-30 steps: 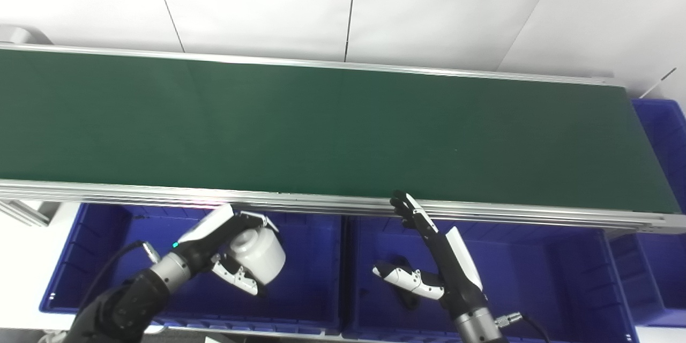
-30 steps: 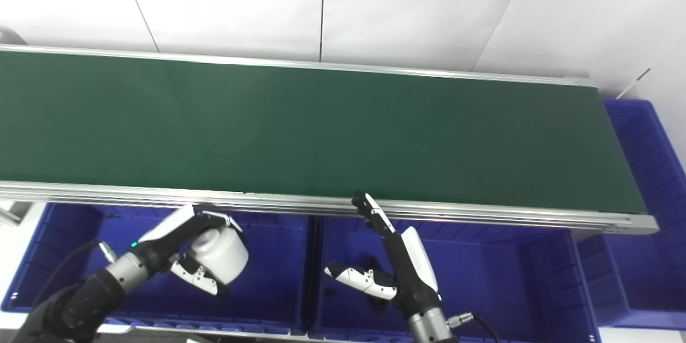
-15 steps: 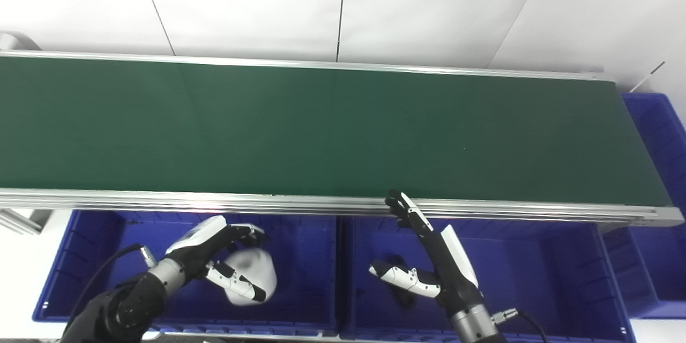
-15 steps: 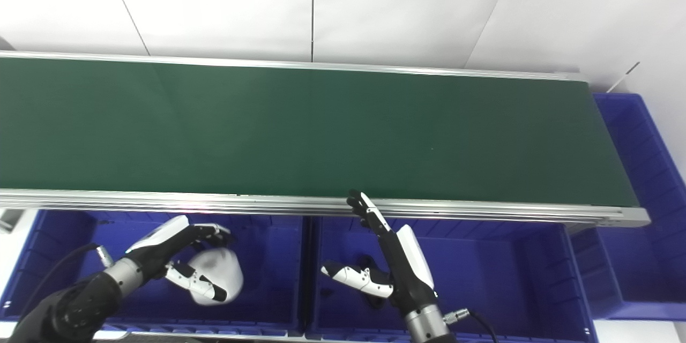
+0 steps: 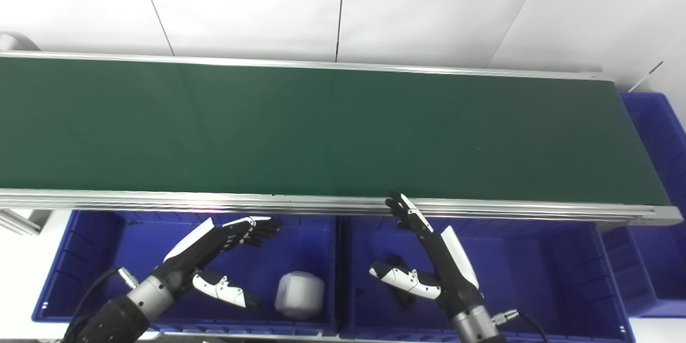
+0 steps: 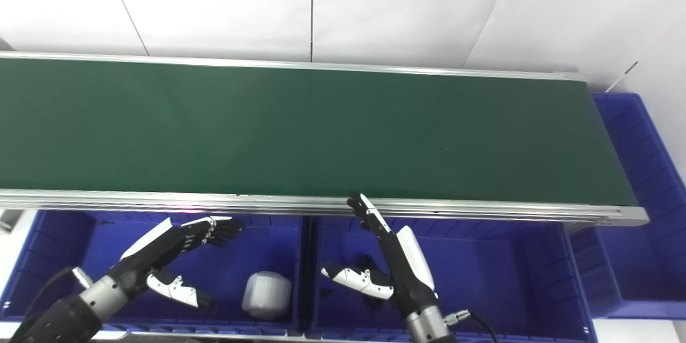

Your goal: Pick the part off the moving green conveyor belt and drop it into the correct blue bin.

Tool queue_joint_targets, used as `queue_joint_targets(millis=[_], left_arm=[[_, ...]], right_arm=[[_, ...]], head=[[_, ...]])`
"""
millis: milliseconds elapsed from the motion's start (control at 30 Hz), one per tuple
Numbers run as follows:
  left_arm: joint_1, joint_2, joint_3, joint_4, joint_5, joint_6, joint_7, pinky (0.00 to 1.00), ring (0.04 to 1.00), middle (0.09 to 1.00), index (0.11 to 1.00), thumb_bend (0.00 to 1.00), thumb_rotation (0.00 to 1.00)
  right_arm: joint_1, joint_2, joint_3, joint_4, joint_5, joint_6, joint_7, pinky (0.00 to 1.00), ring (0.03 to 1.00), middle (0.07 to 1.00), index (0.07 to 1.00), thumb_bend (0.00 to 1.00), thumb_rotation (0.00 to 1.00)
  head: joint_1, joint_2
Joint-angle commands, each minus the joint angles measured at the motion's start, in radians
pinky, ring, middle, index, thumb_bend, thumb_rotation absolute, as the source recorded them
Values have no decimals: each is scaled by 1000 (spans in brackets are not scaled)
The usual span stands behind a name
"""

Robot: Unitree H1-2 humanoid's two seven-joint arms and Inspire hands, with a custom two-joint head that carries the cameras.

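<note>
A white cylindrical part (image 5: 299, 295) lies on the floor of the left blue bin (image 5: 107, 246), near that bin's right wall. My left hand (image 5: 214, 257) hovers over this bin, open, fingers spread, holding nothing. My right hand (image 5: 429, 262) is open above the middle blue bin (image 5: 536, 257), its fingers pointing up at the belt's near rail. A small dark part (image 5: 399, 289) lies in the middle bin, partly hidden by the right hand. The green conveyor belt (image 5: 321, 128) carries no part.
The belt's aluminium near rail (image 5: 321, 204) runs just above both bins. A third blue bin (image 5: 656, 128) stands past the belt's right end. White wall panels rise behind the belt.
My left hand opened and let go of the white part, which dropped to the floor of the left bin. The right hand stayed put. The camera shifted slightly early on.
</note>
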Motion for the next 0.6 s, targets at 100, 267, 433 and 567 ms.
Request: queue_joint_targets(millis=[100, 267, 433, 567], left_arm=[[14, -35, 10, -22, -69, -95, 3, 755, 800, 800, 772, 939, 311], [5, -56, 5, 2, -80, -125, -3, 814, 846, 853, 832, 922, 318], [-24, -82, -2, 60, -74, -186, 1, 824, 891, 914, 897, 908, 299], [-35, -110, 3, 77, -57, -199, 14, 846, 906, 935, 926, 904, 277]], right_arm=[[11, -10, 7, -55, -13, 9, 13, 841, 890, 907, 946, 786, 638], [24, -13, 14, -80, -29, 47, 33, 826, 895, 926, 957, 835, 602], [48, -2, 9, -82, -49, 42, 12, 808, 885, 921, 956, 889, 542], [69, 6, 4, -83, -63, 32, -11, 812, 881, 911, 949, 897, 521]], head=[[-10, -5], [-32, -19], [-52, -51], [-55, -68]])
